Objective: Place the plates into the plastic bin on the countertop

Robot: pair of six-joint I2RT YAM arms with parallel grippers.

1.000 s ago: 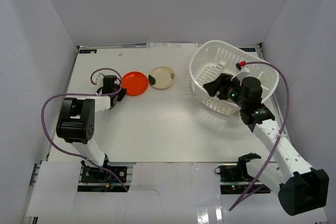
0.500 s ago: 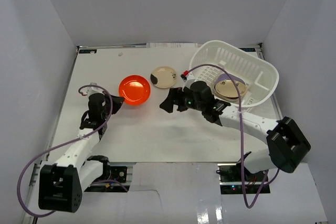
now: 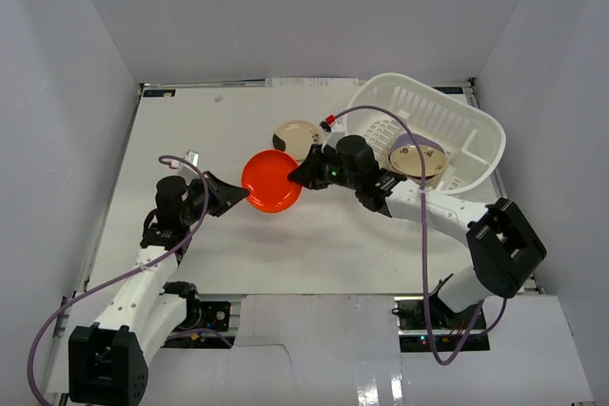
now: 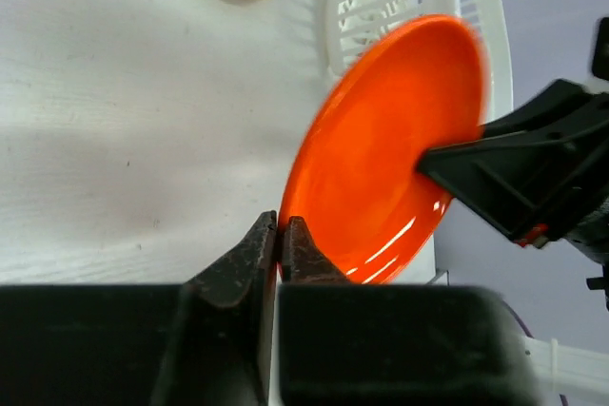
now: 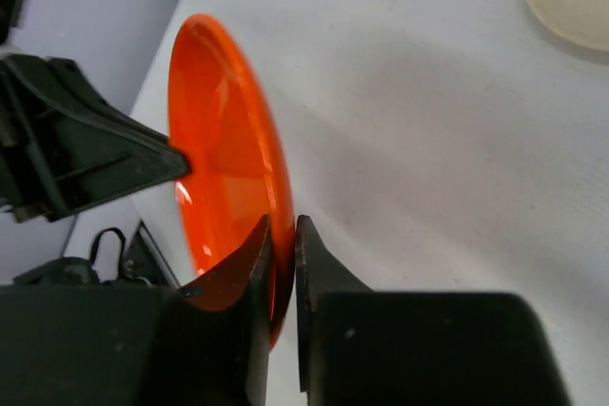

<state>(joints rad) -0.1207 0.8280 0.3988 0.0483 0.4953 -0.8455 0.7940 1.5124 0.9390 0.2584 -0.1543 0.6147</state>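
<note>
White countertop (image 3: 314, 235) w/ white walls round it. Plastic bin (image 3: 473, 126), white, slotted, sits at back right. Inside it a beige plate (image 3: 419, 162) lies on a lavender plate (image 3: 410, 144). L arm reaches in from front left, R arm from front right, and they meet mid-table. Orange-red plate (image 3: 271, 181) is held between both grippers, just left of the bin and outside it; top view shows it roughly level. It's held clear of the top. Cream plate (image 3: 297, 138) w/ dark patch lies flat just behind it, near the bin's left end. Left gripper (image 4: 279, 230) is nearly closed, pinching the red plate's rim. Right gripper (image 5: 279, 230) is also narrowed onto the opposite rim, a finger on each face.
</note>
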